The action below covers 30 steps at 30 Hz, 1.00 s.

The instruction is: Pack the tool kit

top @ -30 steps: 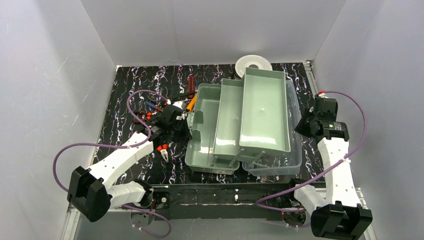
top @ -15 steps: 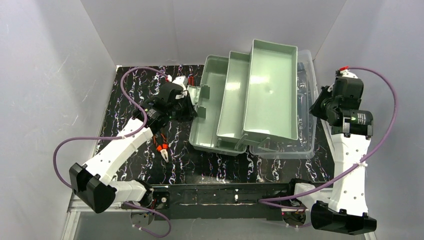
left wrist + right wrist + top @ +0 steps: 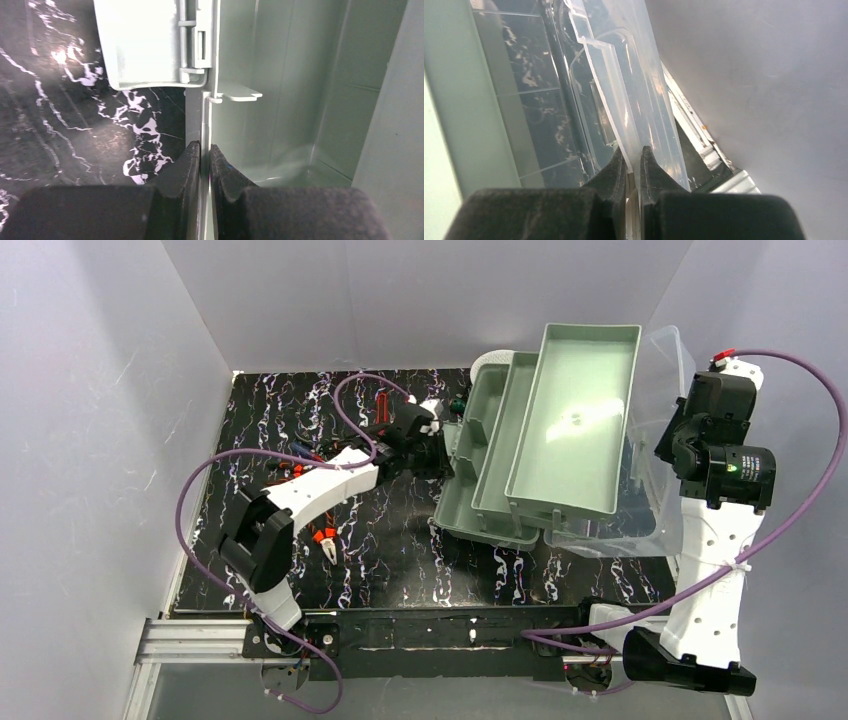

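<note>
In wrist views alone, left gripper tight on box, right gripper on lid

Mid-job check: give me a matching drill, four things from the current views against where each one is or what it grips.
Things:
1. left pincer
2. right pincer
3. orange pliers
4. white spool

Places or states:
A. lying loose on the black mat
B. shut on the clear lid
C. shut on the green box wall
D. half hidden behind the green box, far side

Pairs: 1-C, 2-B, 3-A, 4-D.
</note>
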Available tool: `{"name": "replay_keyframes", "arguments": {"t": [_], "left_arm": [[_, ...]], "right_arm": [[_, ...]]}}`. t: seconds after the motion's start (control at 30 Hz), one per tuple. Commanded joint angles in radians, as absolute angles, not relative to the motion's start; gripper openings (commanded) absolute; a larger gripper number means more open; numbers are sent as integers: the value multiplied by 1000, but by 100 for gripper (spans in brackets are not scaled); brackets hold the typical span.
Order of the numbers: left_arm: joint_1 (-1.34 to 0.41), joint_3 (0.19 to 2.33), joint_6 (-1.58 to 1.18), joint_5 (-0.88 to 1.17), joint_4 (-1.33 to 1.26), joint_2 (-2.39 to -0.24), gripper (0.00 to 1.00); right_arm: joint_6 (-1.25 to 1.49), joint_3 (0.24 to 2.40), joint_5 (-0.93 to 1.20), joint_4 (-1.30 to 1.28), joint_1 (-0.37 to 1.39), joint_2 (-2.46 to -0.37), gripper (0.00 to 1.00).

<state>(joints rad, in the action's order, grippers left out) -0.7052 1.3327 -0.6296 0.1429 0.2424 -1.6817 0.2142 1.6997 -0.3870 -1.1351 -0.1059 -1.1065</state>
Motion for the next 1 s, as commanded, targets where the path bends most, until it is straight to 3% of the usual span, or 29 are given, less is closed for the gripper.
{"name": "replay_keyframes", "arguments": {"t": [0.0, 0.23, 0.5, 0.7, 0.97], "left_arm": [[-778, 1416, -692, 313, 104, -1653, 0], [-795, 1292, -715, 309, 120, -1586, 0], [-807, 964, -721, 122, 126, -1274, 0], [-804, 920, -700, -1, 219, -1215, 0], [-772, 972, -722, 68, 166, -1387, 0]], "right_arm": [[428, 1715, -271, -845, -93, -1043, 1], [479, 1437, -207, -790, -92, -950, 1], [565, 1066, -125, -640, -92, -897, 1], [591, 1011, 25, -519, -93, -1010, 1], [561, 1126, -64, -525, -110, -1180, 1]]}}
